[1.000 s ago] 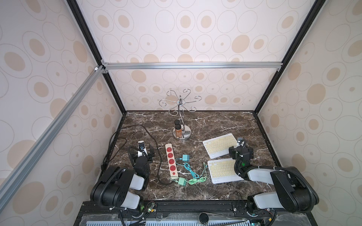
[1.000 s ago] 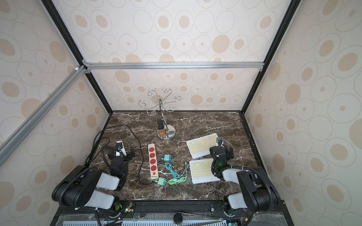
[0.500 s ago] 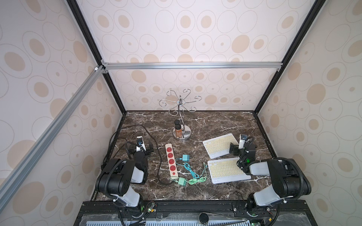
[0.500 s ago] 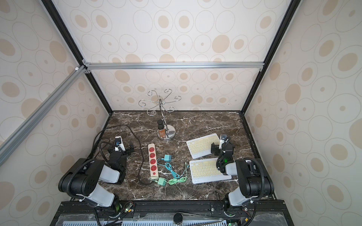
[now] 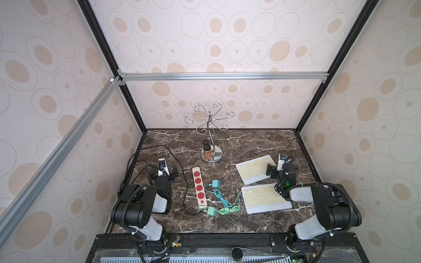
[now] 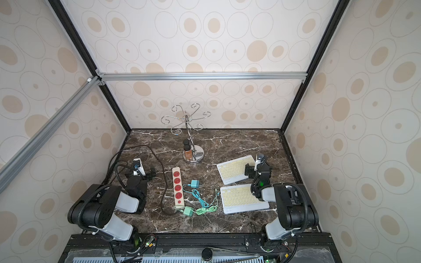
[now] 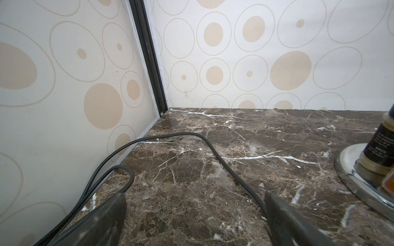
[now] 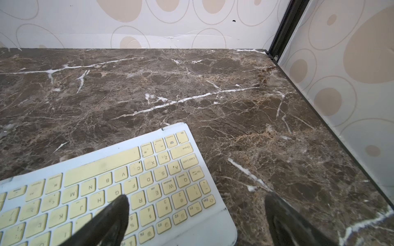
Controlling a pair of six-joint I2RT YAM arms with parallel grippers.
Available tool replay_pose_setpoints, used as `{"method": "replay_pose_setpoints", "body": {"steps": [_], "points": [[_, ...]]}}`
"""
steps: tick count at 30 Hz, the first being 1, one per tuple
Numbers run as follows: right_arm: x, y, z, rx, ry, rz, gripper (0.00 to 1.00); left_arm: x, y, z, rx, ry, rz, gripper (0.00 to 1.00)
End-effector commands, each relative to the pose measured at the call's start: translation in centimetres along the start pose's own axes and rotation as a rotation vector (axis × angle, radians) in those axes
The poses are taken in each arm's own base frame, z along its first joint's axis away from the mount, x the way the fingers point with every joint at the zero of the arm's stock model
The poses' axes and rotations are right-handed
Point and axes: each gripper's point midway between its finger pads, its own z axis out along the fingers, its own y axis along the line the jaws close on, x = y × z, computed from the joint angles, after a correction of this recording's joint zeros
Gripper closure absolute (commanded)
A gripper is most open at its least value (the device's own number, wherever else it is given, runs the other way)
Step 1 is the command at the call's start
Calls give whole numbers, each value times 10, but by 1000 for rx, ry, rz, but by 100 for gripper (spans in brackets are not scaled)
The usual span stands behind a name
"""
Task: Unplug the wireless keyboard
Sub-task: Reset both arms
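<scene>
Both arms have just moved forward, left gripper [image 7: 196,197] and right gripper [image 8: 196,197] jaws wide and empty, and the lower-right keyboard [image 5: 264,198] lies beside the green cable [image 5: 227,208].

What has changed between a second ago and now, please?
Both arms have moved forward, elbows too. The left gripper and right gripper edged toward the back wall, the right one now over the far keyboard's right end. Both are open, holding nothing. The near keyboard, power strip, chargers and cables lie as before.
</scene>
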Motion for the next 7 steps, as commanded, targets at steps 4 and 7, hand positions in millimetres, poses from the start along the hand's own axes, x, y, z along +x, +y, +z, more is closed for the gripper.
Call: {"method": "replay_pose_setpoints", "body": {"steps": [4,7], "points": [[-4,22,4,-114,7,-62,0,-4,1,4,-2,-11,-11,0],[-5,21,3,-114,0,-58,0,-4,1,4,-2,-11,-11,0]]}}
